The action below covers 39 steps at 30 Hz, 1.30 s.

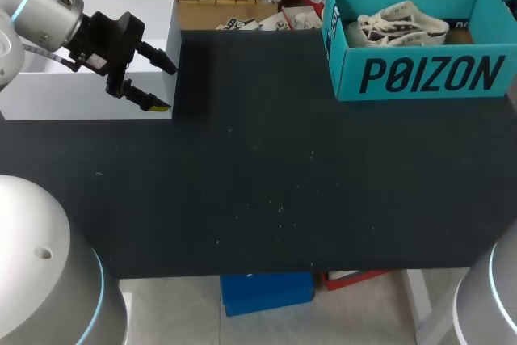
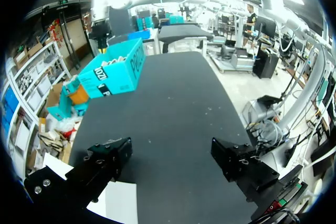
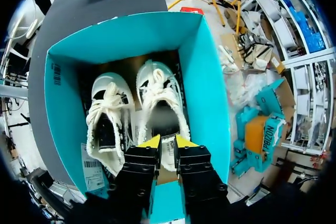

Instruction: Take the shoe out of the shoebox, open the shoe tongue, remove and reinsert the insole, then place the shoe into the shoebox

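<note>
Fingers first: the right fingers (image 3: 167,141) are pressed nearly together with only a thin slit between the yellow tips, pinching nothing, and they hang above the shoebox (image 3: 210,98). The left fingers (image 1: 153,82) are spread wide and hold nothing.

Taking the shoebox as the landmark: the black table (image 1: 258,167) stretches out from its front wall, and the box sits at the table's far right corner. Well away from it, at the far left corner, lies a white box (image 1: 81,86), and the left fingers hover at that white box's edge nearest the shoebox. Inside the shoebox lie two white shoes (image 3: 107,114) side by side, laces up; the right fingers are over the heel end of the shoe (image 3: 160,98) closer to the wall beside them. A paper tag (image 3: 92,169) lies on the floor of the box by the other shoe's heel.

Shoes resting in the box fit either stage: a shoe about to be lifted out, or one just put back and let go. If it is a pick, my judgement is that the fingers must spread before they descend, then close across the heel collar or one sidewall, keeping clear of the near cardboard wall and the loose laces so the neighbouring shoe is not dragged along.
</note>
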{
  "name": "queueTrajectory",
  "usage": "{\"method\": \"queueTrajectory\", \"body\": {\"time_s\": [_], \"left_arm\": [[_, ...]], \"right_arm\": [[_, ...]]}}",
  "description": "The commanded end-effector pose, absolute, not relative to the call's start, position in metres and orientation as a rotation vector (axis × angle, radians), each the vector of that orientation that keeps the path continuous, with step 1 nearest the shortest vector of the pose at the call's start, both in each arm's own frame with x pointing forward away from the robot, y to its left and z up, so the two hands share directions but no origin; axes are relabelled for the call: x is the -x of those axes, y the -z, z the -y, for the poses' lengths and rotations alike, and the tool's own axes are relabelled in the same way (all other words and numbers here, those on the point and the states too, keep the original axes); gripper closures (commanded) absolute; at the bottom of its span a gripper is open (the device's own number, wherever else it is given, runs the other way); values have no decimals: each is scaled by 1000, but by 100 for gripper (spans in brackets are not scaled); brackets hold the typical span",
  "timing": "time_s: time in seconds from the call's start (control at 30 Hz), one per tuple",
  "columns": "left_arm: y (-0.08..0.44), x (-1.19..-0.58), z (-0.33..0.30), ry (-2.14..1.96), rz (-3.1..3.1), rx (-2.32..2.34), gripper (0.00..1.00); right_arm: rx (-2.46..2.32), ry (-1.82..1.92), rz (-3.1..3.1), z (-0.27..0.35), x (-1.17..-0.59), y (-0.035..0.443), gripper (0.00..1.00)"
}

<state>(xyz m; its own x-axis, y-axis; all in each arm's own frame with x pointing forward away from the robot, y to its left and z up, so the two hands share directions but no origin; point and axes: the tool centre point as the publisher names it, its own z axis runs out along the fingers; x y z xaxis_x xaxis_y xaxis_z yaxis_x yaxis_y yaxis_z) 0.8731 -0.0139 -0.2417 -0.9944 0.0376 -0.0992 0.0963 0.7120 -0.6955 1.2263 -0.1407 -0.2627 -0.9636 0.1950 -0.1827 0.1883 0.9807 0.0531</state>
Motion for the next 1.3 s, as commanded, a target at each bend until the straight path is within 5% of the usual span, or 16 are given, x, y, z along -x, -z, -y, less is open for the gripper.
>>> {"method": "queueTrajectory", "body": {"time_s": [0.03, 0.13, 0.27, 0.37, 0.4, 0.47, 0.6, 1.3], "left_arm": [[243, -873, 14, 1156, -2832, -111, 0], [243, -873, 14, 1156, -2832, -111, 0], [243, -873, 14, 1156, -2832, -111, 0], [243, -873, 14, 1156, -2832, -111, 0], [243, -873, 14, 1156, -2832, -111, 0], [243, -873, 14, 1156, -2832, -111, 0], [243, -873, 14, 1156, -2832, -111, 0], [243, -873, 14, 1156, -2832, -111, 0]], "right_arm": [[-311, -48, -2777, 121, -1127, 212, 86], [-319, -72, -2748, 111, -1105, 205, 83], [-311, -122, -2717, 98, -1077, 200, 66], [-274, -160, -2695, 87, -1056, 199, 50], [-254, -174, -2693, 83, -1048, 199, 31], [-236, -199, -2685, 76, -1030, 199, 14], [-170, -250, -2692, 61, -990, 204, 0], [6, -400, -2709, 18, -877, 234, 0]]}}
